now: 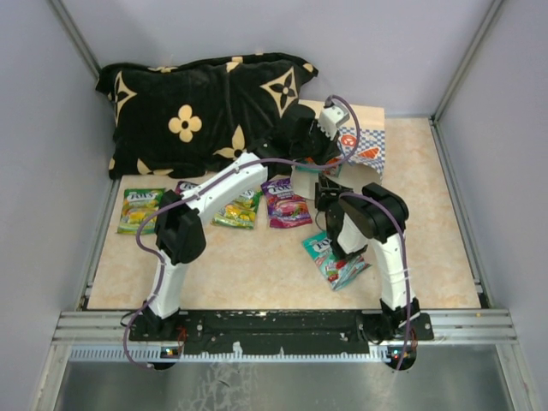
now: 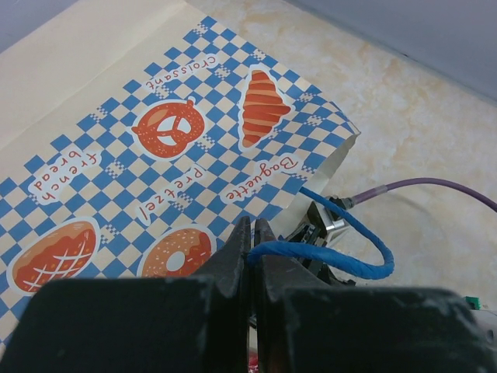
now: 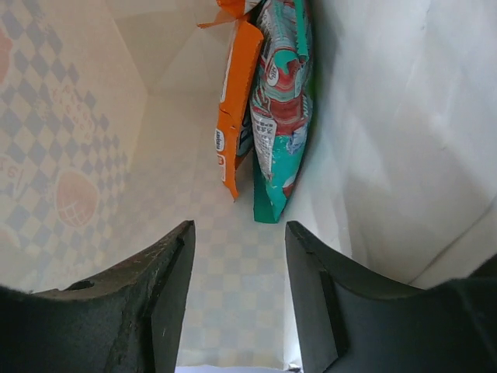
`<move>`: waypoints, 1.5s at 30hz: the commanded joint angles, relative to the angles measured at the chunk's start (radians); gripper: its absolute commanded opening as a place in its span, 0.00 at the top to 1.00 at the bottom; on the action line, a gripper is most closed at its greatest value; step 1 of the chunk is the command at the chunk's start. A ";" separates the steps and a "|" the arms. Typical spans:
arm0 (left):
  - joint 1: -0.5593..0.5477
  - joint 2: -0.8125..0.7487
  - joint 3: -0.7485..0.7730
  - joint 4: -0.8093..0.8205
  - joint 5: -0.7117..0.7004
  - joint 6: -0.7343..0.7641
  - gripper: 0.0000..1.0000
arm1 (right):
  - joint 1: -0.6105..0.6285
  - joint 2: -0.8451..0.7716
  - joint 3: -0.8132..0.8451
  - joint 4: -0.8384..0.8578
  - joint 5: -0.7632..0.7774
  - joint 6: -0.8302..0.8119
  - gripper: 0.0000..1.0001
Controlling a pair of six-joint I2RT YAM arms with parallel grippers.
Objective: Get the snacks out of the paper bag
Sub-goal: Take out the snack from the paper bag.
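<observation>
The paper bag point(image 1: 366, 144) lies at the back right, blue-and-white checkered with orange bread pictures point(image 2: 167, 128). My left gripper point(image 2: 252, 250) is shut on its blue cord handle point(image 2: 342, 260) at the bag's mouth. My right gripper point(image 3: 239, 233) is open and empty inside the bag, its fingers point(image 3: 159, 287) just short of an orange snack point(image 3: 233, 116) and a teal snack point(image 3: 281, 116) lying flat on the bag's lower side. Out on the table lie two green snacks point(image 1: 141, 210) point(image 1: 238, 210), two magenta ones point(image 1: 287, 204) and a teal one point(image 1: 336, 257).
A black cushion with tan flowers point(image 1: 201, 111) fills the back left, close to the bag. Grey walls enclose the table on three sides. A purple cable point(image 2: 435, 186) runs along each of my arms.
</observation>
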 commanded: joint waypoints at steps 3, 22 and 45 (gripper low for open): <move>-0.017 -0.069 -0.024 -0.001 0.000 -0.013 1.00 | -0.016 0.043 0.074 0.132 0.032 0.008 0.49; -0.019 -0.104 -0.039 -0.006 0.031 -0.098 1.00 | -0.024 -0.105 0.194 -0.321 0.002 0.077 0.43; -0.020 -0.117 -0.043 -0.019 0.041 -0.111 1.00 | -0.043 -0.084 0.404 -0.661 0.032 0.063 0.42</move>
